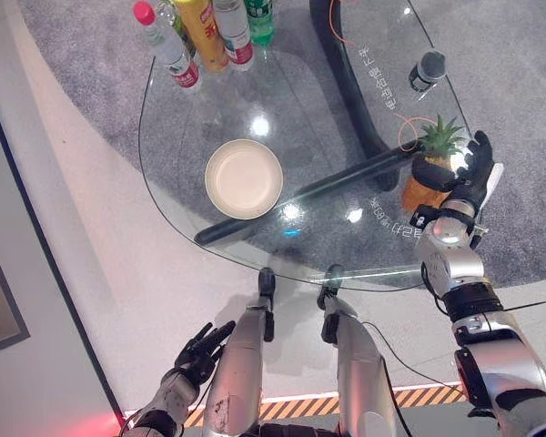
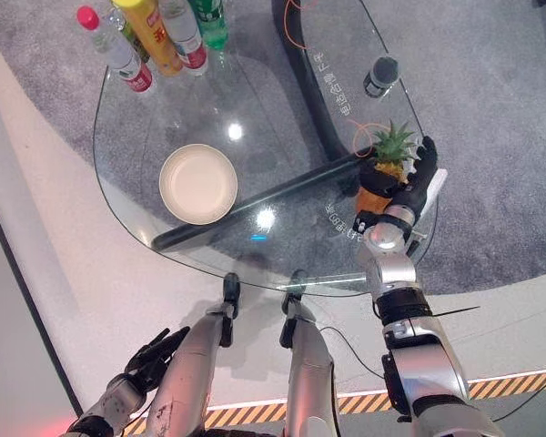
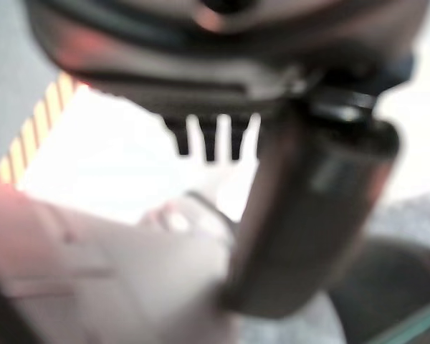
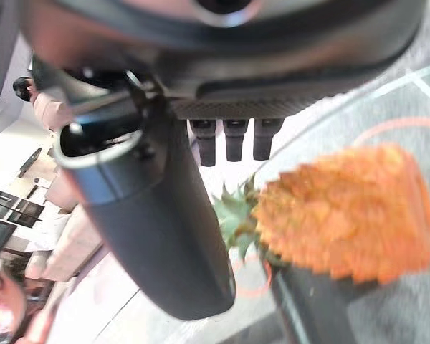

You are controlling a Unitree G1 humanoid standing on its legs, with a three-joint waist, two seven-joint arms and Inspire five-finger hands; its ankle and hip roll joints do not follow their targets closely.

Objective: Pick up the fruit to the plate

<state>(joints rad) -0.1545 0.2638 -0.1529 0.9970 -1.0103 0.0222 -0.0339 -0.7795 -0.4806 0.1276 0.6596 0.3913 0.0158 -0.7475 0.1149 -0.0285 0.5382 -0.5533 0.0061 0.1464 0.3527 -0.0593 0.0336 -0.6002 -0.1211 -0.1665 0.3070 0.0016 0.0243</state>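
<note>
One pineapple [image 1: 425, 185] near the glass table's [image 1: 173, 191] right edge.
Right hand [image 1: 470, 173] is open beside it; plate [image 1: 244, 178] stands well apart, mid-table.

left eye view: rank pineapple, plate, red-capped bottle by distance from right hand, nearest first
1. pineapple, at the right hand, on the table's right edge.
2. plate, mid-table, to the hand's left.
3. red-capped bottle, far-left corner.

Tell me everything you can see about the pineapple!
The pineapple is small, with a bumpy orange body and spiky green leaves on top. It stands on the glass table near its right edge, away from the cream plate. The robot's right hand is open beside it, dark thumb hiding some of its upper part, below the leaves.
</note>
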